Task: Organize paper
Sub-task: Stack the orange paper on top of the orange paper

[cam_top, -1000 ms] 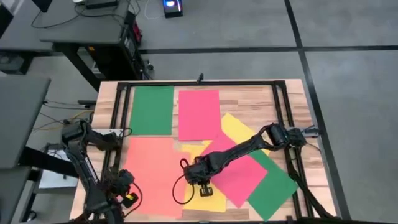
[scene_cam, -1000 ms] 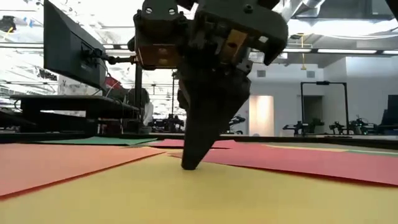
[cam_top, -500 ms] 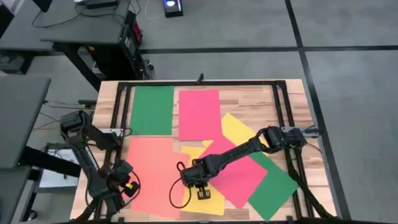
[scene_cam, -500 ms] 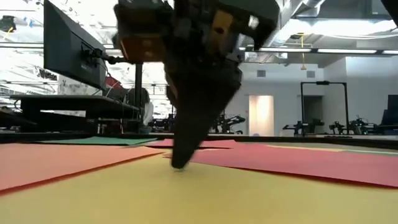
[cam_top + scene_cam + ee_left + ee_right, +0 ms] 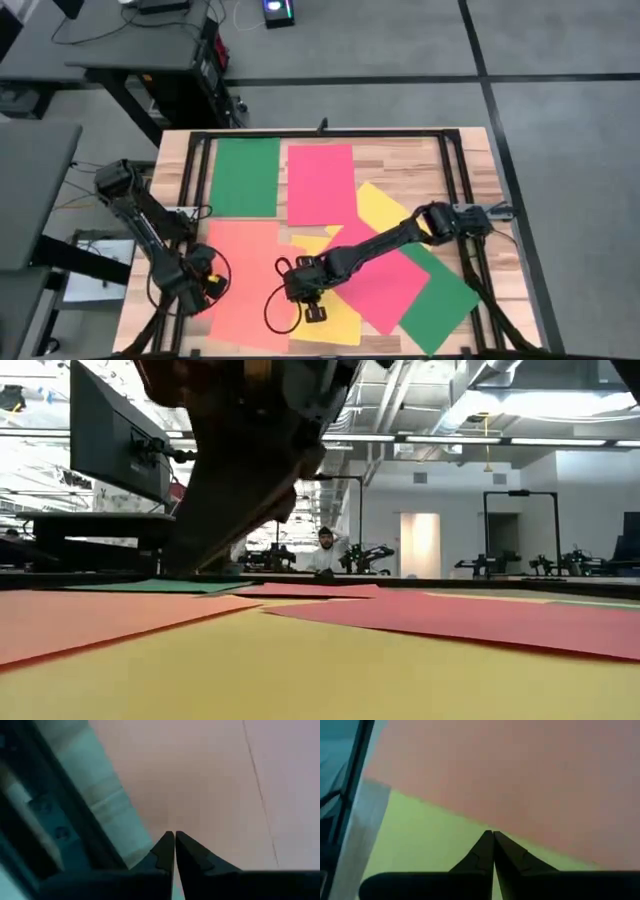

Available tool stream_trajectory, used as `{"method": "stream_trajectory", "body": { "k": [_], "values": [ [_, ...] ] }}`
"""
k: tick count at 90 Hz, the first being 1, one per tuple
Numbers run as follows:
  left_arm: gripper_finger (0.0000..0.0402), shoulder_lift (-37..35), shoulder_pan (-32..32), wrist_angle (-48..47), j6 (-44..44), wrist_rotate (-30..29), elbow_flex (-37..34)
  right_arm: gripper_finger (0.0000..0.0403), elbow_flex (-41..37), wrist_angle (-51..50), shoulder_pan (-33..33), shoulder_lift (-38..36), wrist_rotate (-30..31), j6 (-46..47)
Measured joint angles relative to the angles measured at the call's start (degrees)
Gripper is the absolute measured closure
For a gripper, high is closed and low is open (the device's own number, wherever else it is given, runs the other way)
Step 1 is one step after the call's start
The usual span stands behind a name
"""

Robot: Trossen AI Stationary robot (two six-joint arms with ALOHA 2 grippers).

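Jaws pinched shut on both. Right gripper (image 5: 300, 291) sits on yellow sheet (image 5: 335, 322), near-centre, by the orange sheet (image 5: 250, 270); you're closest w/ right arm. Left gripper (image 5: 200, 283) at orange's left edge.

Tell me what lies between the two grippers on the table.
In the high view, only the orange sheet spans the stretch between the left gripper and the right gripper, with a sliver of yellow sheet by the right one.

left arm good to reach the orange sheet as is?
Likely yes. The left gripper is already over the orange sheet's left edge, jaws shut, nothing lying between them; the right gripper works the yellow sheet beside it.
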Motion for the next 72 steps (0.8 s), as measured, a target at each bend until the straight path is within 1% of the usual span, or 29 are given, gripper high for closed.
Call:
{"method": "stream_trajectory", "body": {
  "k": [19, 29, 43, 56, 72],
  "values": [
    [0.0402, -0.27, 0.79, 6.03, 1.87, 0.56, -3.42, 0.0403, -0.75, 1.7, -3.07, 0.51, 0.78, 0.03],
    [0.0402, -0.19, 0.79, 6.61, 2.71, 0.74, -3.39, 0.0403, -0.75, 1.79, -4.33, 2.02, 0.65, 0.04],
    [0.0402, -0.17, 0.79, 8.05, 4.22, 0.85, -3.43, 0.0403, -0.53, 4.68, -5.48, 4.22, -0.36, 0.09],
    [0.0402, -0.02, 0.94, 12.21, 5.71, 1.22, -3.39, 0.0403, -0.45, 6.73, -6.05, 5.02, -1.06, 0.65],
    [0.0402, -0.02, 0.94, 13.61, 7.98, 1.11, -3.43, 0.0403, -0.27, 8.46, -6.05, 5.18, -1.14, 0.68]
  ]
}}
